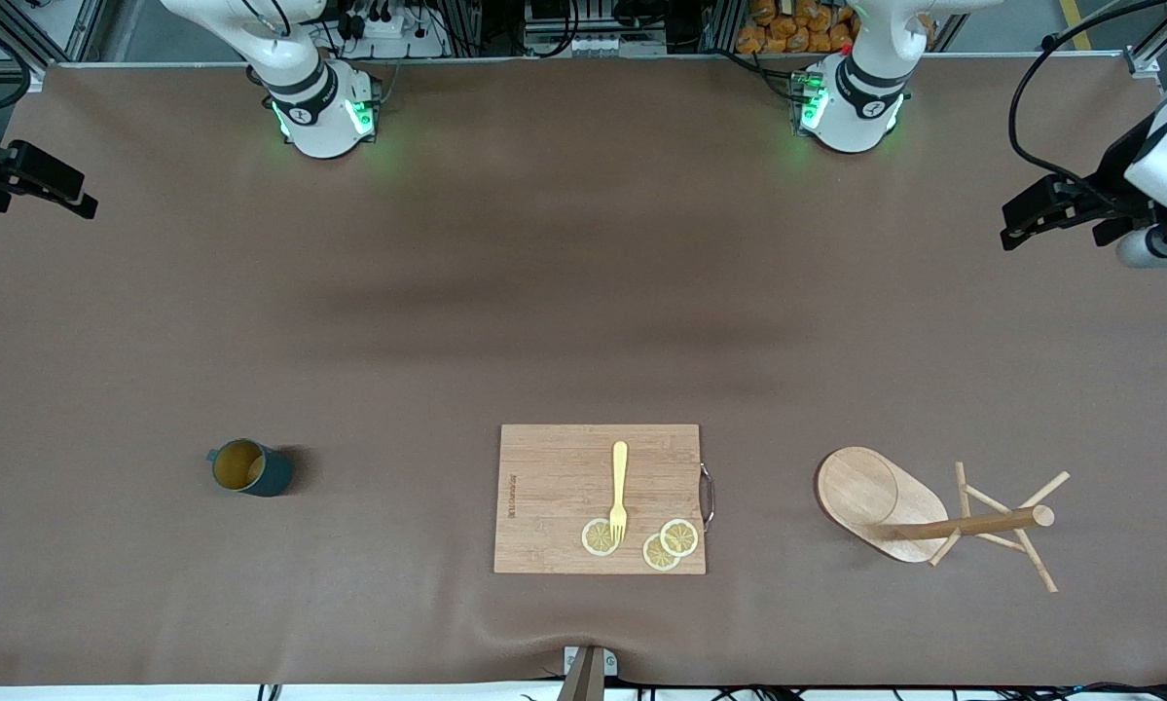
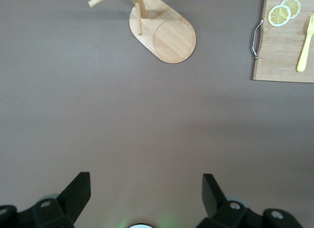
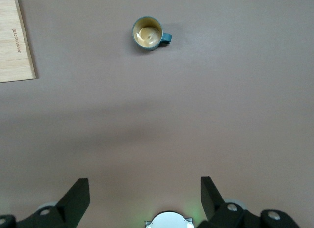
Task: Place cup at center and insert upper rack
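Observation:
The cup [image 1: 250, 467], dark teal with an olive inside, stands upright on the table toward the right arm's end; it also shows in the right wrist view [image 3: 149, 33]. The upper rack [image 1: 883, 502], a light wooden mug tree, stands on its oval base toward the left arm's end, also in the left wrist view [image 2: 167, 35]. My left gripper [image 1: 1021, 222] is open and empty, raised over the table's edge at its own end [image 2: 145, 184]. My right gripper [image 1: 57, 190] is open and empty, raised over its end of the table [image 3: 144, 185].
A rectangular wooden cutting board [image 1: 554, 467] lies between cup and rack, near the front camera. On it lie a yellow fork [image 1: 619, 487] and three lemon slices [image 1: 663, 545]. A metal handle [image 1: 708, 495] sits on the board's side facing the rack.

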